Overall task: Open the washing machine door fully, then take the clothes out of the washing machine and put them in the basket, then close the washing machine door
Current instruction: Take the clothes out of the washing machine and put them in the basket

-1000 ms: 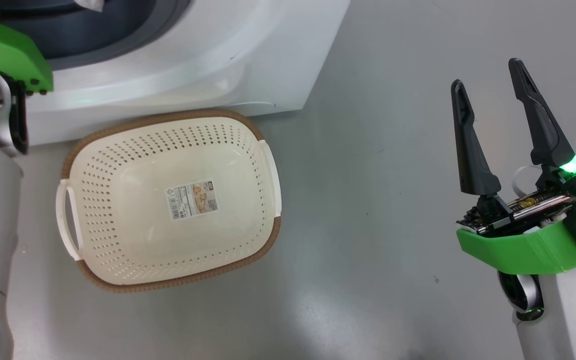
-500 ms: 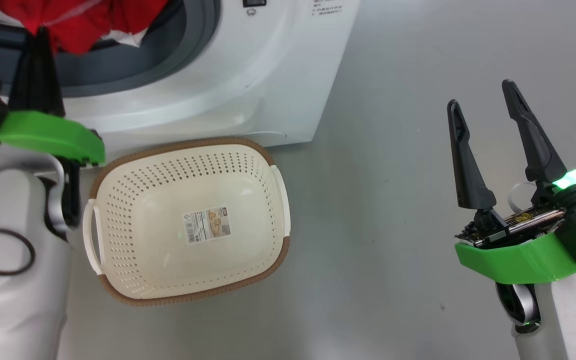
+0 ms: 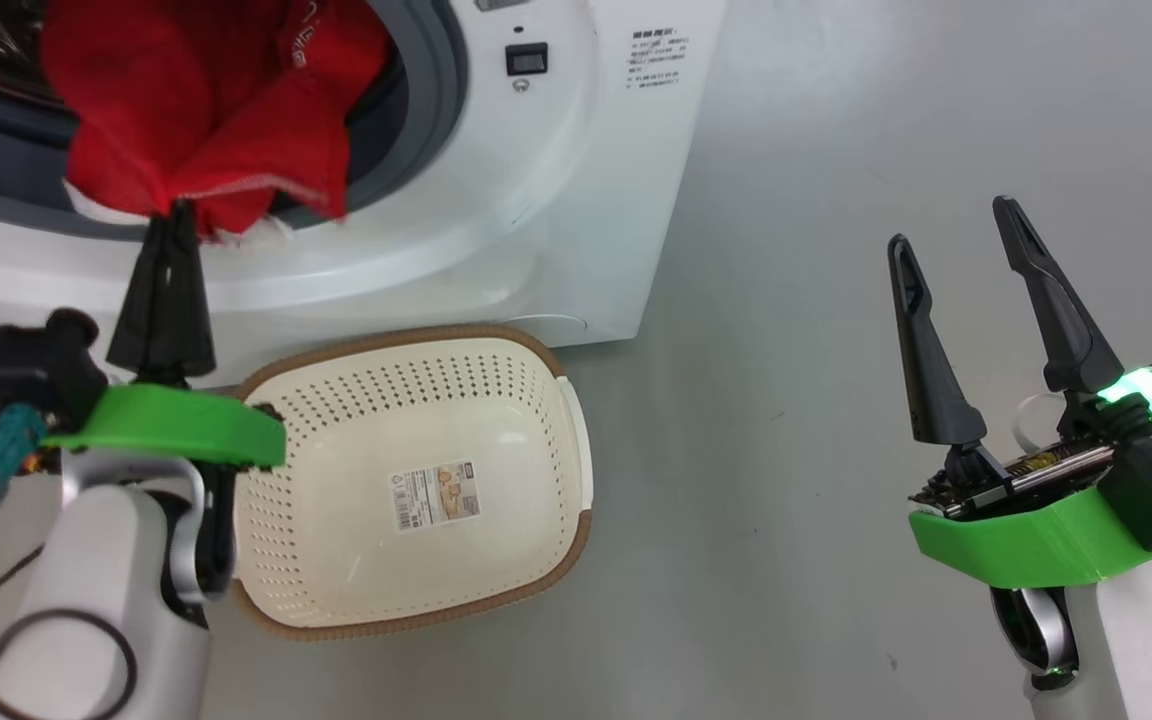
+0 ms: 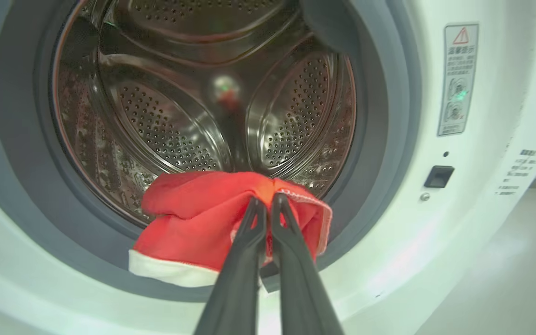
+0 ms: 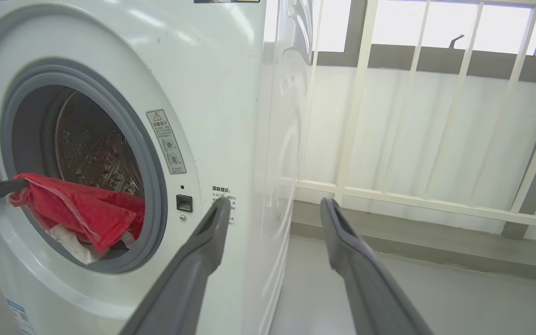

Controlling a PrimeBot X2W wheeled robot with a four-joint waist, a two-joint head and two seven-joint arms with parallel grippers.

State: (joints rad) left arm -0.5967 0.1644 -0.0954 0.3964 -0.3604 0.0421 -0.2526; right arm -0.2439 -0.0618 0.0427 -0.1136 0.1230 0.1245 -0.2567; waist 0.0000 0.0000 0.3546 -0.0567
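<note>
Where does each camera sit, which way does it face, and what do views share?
Head view: on the head, looking down at basket and washing machine; left fingers and right fingers show.
Left wrist view: on the left wrist, facing the drum; shut fingers pinching the clothes.
Right wrist view: on the right wrist, facing the machine's front and a railing; open fingers.
Shared: all three show the clothes.
</note>
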